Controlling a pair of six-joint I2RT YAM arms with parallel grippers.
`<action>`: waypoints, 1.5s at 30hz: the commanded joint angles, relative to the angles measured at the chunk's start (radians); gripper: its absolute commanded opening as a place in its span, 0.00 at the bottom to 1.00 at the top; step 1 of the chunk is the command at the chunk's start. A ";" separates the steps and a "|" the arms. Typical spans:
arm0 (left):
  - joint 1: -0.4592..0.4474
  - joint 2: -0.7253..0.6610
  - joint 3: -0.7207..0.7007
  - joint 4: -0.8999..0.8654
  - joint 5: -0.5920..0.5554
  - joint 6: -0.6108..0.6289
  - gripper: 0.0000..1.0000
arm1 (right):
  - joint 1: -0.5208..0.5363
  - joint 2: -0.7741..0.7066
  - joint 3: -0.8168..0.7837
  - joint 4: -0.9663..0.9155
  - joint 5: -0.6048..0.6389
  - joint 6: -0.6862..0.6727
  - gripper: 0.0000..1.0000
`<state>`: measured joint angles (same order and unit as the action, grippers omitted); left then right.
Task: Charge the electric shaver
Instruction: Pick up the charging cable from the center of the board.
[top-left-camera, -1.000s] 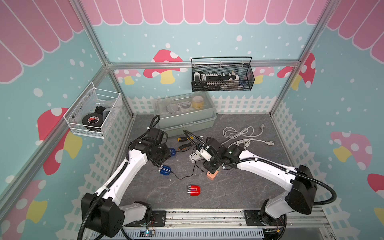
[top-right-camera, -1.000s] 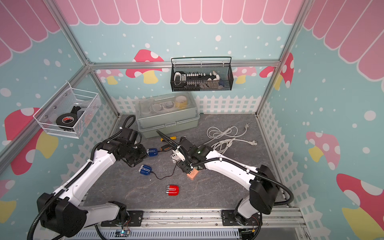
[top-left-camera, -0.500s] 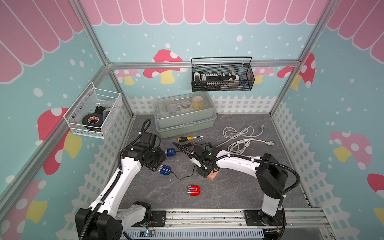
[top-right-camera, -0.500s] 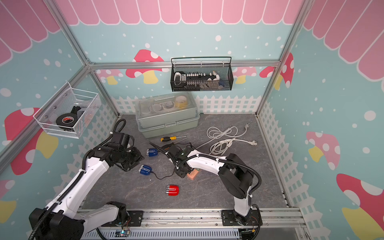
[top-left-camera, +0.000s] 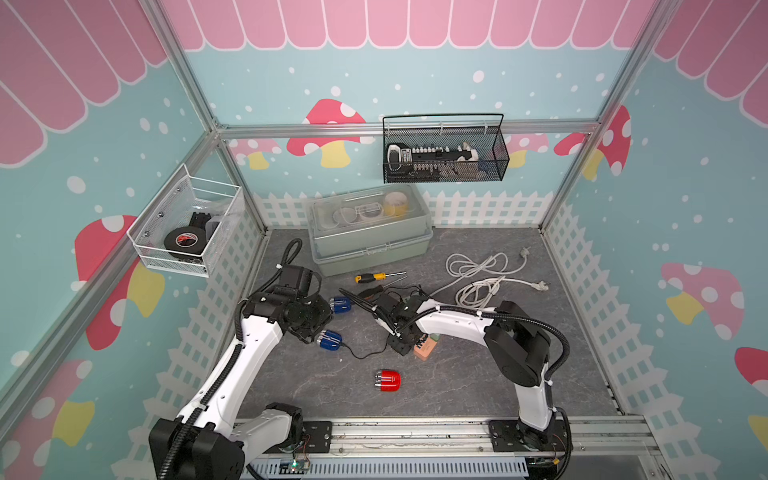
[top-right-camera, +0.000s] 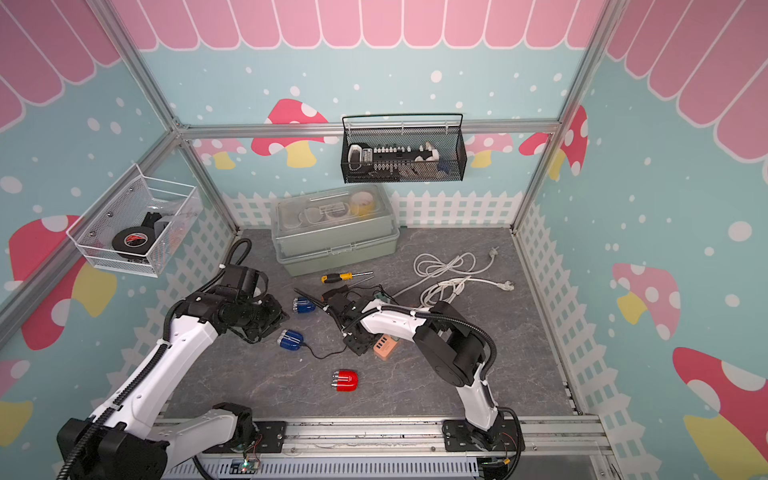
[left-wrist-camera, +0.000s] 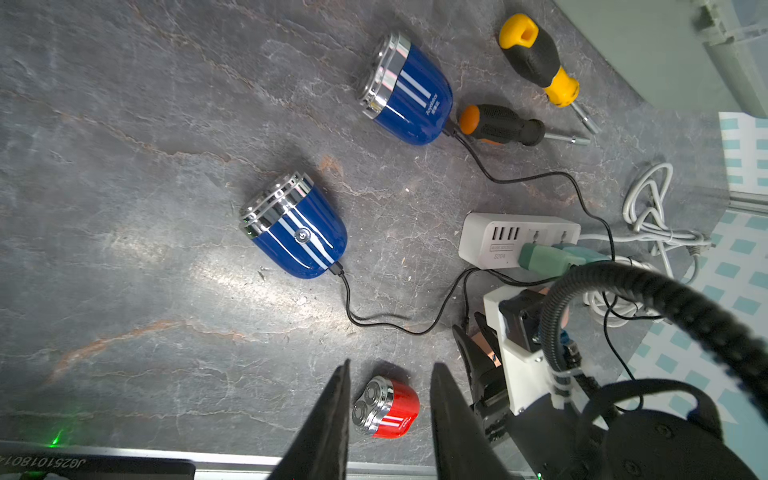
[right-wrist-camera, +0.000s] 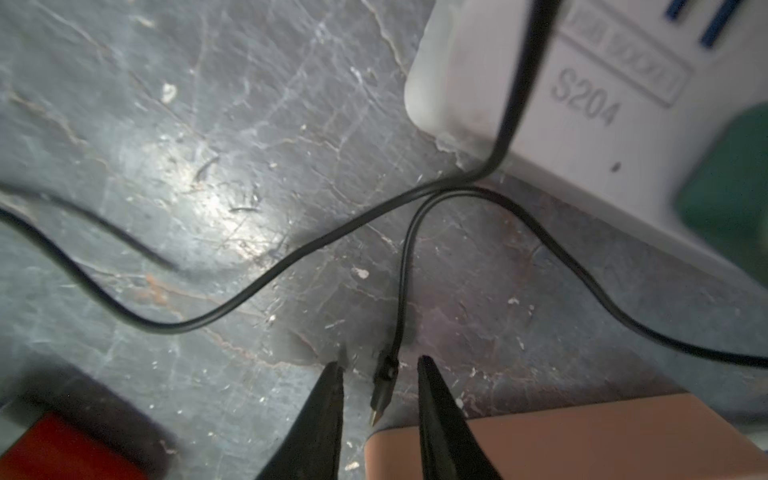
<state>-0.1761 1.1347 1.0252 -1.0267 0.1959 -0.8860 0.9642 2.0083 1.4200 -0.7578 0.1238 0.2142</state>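
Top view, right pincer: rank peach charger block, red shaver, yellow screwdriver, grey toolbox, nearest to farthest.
From the right pincer:
1. Peach charger block, right beside it.
2. Red shaver, toward the front rail.
3. Yellow screwdriver, farther back.
4. Grey toolbox, by the back wall.

Both top views look steeply down from high above the front edge of the tabletop (top-left-camera: 457, 386) toward its back edge. They are far enough off to hold all 4 edges and both arms, and the 2 share nearly the whole scene. The left wrist camera looks down from mid height over the left part, past the left gripper (left-wrist-camera: 390, 365), across the tabletop's middle. The right wrist camera sits very close above the middle, partly blurred. Both wrist views share the white power strip (left-wrist-camera: 482, 245), marked S204.
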 joint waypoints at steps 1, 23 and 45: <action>0.007 -0.018 -0.007 -0.001 0.003 -0.001 0.32 | 0.005 0.021 0.027 -0.046 0.019 0.006 0.29; 0.007 -0.027 -0.001 -0.013 0.014 0.025 0.29 | -0.012 0.078 0.043 -0.062 -0.048 0.047 0.18; 0.006 -0.036 0.004 -0.015 0.024 0.031 0.28 | -0.014 0.002 -0.014 -0.039 -0.073 0.055 0.00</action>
<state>-0.1761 1.1141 1.0252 -1.0275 0.2104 -0.8669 0.9539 2.0289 1.4391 -0.7734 0.0589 0.2817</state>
